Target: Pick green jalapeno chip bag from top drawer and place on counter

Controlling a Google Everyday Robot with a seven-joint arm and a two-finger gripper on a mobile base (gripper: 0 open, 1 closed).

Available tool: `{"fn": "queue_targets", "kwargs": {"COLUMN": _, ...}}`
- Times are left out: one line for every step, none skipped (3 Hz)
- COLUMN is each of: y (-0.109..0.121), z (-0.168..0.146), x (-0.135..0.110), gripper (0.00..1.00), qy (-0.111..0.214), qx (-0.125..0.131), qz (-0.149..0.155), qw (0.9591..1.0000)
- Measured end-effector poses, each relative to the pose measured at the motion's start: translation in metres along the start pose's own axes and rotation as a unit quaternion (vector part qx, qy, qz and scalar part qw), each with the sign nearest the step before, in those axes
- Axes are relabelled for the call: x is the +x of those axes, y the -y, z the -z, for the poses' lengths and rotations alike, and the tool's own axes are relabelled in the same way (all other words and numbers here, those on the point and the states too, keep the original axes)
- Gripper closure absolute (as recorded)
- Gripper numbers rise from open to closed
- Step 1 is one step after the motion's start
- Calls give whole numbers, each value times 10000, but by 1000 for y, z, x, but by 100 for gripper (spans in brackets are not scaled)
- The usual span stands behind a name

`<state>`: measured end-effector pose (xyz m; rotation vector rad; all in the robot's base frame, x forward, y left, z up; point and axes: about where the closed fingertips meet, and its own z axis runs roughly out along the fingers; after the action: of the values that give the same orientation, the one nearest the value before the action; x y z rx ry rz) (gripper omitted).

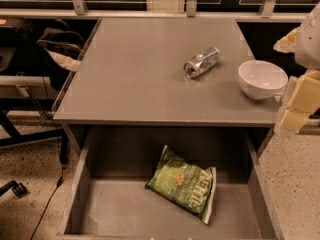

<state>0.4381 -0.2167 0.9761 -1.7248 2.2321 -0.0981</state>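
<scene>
The green jalapeno chip bag point(184, 183) lies flat in the open top drawer point(80, 189), right of the middle of its grey floor, with its white sealed edge toward the right. The counter point(135, 79) is the grey tabletop above the drawer. My gripper point(296, 106) hangs at the right edge of the view, beside the counter's front right corner, above and to the right of the bag. It holds nothing that I can see.
A crushed silver can point(201, 62) lies on the counter right of centre. A white bowl point(262, 78) stands near the counter's right edge, close to my gripper. A chair with a dark bag point(57, 49) stands to the left of the counter.
</scene>
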Motion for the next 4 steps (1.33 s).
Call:
{"fn": "queue_targets", "kwargs": {"y": 0, "z": 0, "x": 0, "gripper": 0, "qy": 0, "qx": 0, "qz": 0, "qw": 10000}}
{"fn": "queue_targets", "kwargs": {"y": -6, "z": -9, "x": 5, "gripper": 0, "qy": 259, "qx": 60, "qz": -330, "qw": 9991}}
{"fn": "queue_targets", "kwargs": {"y": -19, "z": -31, "x": 20, "gripper": 0, "qy": 705, "qx": 123, "qz": -1121, "qw": 9911}}
{"fn": "queue_targets", "kwargs": {"y": -41, "z": -57, "x": 28, "gripper": 0, "qy": 1009, "qx": -193, "qz": -1428, "qw": 9844}}
